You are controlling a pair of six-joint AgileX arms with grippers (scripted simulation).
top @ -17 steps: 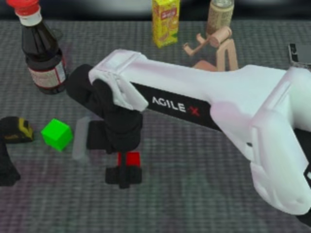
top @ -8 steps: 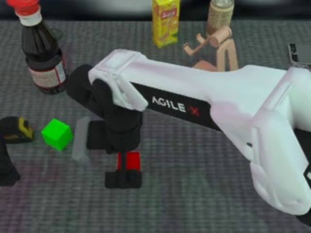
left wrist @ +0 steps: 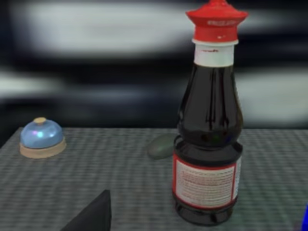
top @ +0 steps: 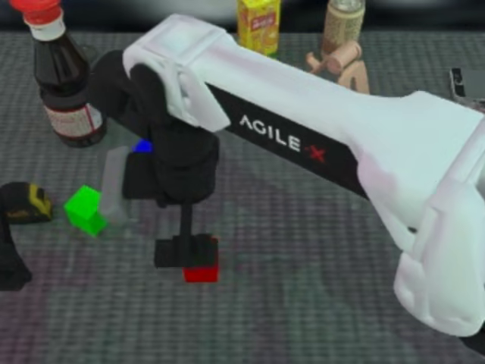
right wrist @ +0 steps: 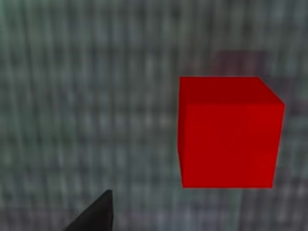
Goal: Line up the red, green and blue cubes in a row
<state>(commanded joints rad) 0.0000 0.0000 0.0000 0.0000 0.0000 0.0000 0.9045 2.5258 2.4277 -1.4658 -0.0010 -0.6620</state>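
Fingers [top: 186,252] of right arm spread, hovering w/ wrist pointing down above red cube [top: 201,271], not gripping.

Blue cube [top: 142,145] mostly hidden behind right arm; red cube [top: 201,271] partly under right claw [top: 186,252].

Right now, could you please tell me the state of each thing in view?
Red cube: flat on the table, ungripped.
Green cube: on the table, untouched.
Blue cube: mostly hidden behind the right arm.
Right end effector: open, just above red cube.
Left arm: parked at table's left edge.
Bottle: upright, capped.
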